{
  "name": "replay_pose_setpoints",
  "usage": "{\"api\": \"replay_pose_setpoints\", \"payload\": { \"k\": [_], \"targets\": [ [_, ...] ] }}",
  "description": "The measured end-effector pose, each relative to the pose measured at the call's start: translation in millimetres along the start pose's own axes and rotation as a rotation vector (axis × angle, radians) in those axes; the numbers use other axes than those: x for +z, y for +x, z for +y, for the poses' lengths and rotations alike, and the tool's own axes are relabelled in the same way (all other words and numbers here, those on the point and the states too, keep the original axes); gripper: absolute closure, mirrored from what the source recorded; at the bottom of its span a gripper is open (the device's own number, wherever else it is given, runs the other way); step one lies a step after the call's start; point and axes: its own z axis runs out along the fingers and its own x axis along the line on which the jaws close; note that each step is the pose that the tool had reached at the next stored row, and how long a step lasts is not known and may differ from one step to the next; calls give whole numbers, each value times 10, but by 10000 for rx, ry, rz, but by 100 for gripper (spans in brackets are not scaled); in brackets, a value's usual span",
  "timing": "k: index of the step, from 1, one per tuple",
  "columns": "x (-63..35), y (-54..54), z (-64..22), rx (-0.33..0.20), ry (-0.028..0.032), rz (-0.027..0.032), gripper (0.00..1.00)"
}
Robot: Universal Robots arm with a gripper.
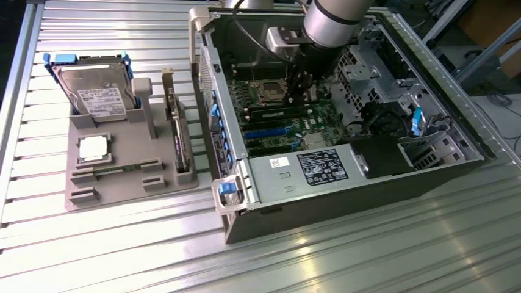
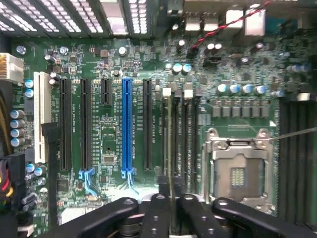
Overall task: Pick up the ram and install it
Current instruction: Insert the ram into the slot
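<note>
Ribbed metal slats formed the desk that carried all the parts. At the exterior view's left, a grey fixture tray lay on the desk. A hard drive with blue side rails stood propped at the far end of the tray. A square silver CPU chip lay flat in a recess nearer the front. An expansion card with a metal bracket stood on edge along the tray's right side.

To the right of the tray, an open computer case lay on its side, with the motherboard facing up. A labelled power supply occupied the near end of the case. The robot arm reached down into the case from the far side, and its tool sat low over the board, just right of the CPU socket in the exterior view.

In the wrist view, the tool's dark fingers were closing above the ram. The ram appeared edge-on as a thin upright strip running away from the fingers. It stood in line with the memory slots, between the black expansion slots and the open CPU socket. Whether the ram was fully seated in its slot could not be determined. A blue expansion slot and a white slot lay further across the board from the ram.
</note>
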Motion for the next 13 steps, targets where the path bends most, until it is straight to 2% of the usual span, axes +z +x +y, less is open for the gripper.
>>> {"api": "replay_pose_setpoints", "payload": {
  "k": [2, 3, 5, 7, 8, 9, 10, 12, 13],
  "targets": [
    [-21, -16, -4, -1, 5, 10, 90],
    [-22, -7, -105, 4, -55, 8, 90],
    [-26, -4, -217, 6, -126, 10, 90],
    [-33, -1, -389, 10, -224, 9, 90],
    [-39, -1, -543, 12, -303, 8, 90],
    [-43, 0, -645, 15, -354, 8, 90],
    [-47, 0, -736, 16, -384, 8, 90],
    [-59, 1, -897, 17, -405, 9, 90],
    [-90, -1, -924, 17, -404, 7, 90]
  ]
}}
